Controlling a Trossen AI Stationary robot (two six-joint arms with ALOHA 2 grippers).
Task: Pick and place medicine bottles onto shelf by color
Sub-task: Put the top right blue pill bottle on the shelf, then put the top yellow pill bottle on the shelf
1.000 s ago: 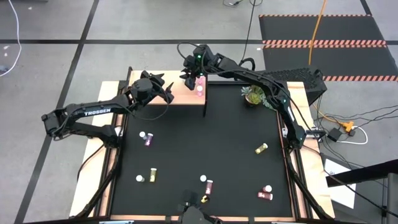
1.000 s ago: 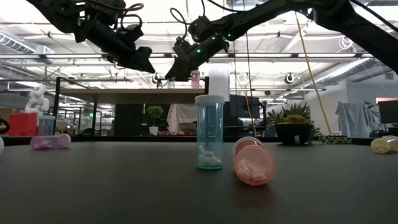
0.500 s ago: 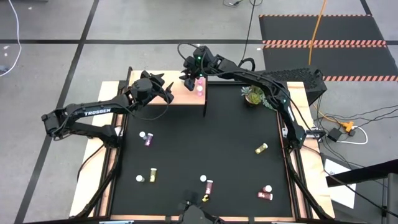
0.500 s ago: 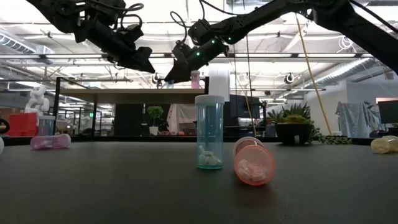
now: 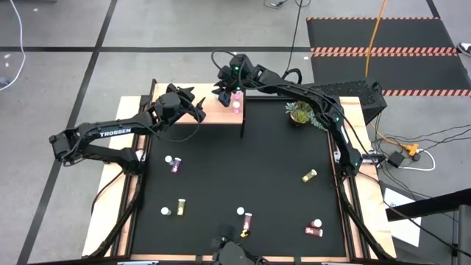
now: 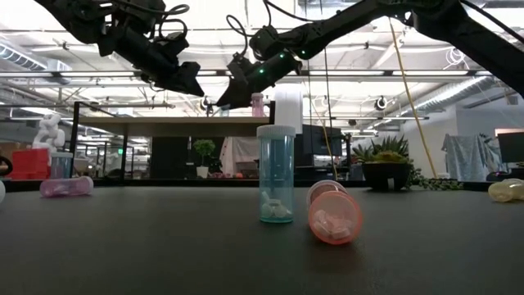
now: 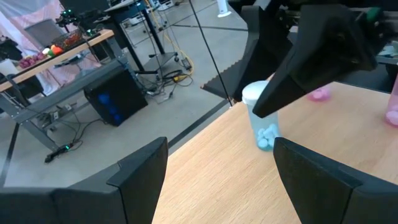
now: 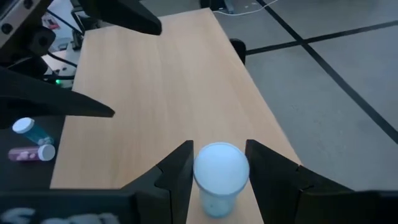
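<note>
Two grippers at the shelf's (image 5: 213, 112) far edge — our right gripper (image 8: 217, 163) grips a blue-teal bottle (image 8: 220, 177), left gripper (image 7: 217, 165) wide, empty.

Pale matt wood shelf (image 8: 161, 87); translucent plastic bottles (image 6: 276, 174), white caps.

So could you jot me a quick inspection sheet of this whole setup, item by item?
Surface: black table with wooden side rails.
Job's things: pale wooden shelf at the far edge; a blue-teal bottle with white cap and a pink bottle stand on it; other bottles are scattered on the table, one teal upright, one red lying.
Clutter: potted plant on the table.
Grippers: right gripper over the shelf, fingers either side of the blue-teal bottle, closed against its cap; left gripper open above the shelf, empty.
Cables: orange cable and a plug on the floor.
Surroundings: workshop benches, grey floor.
</note>
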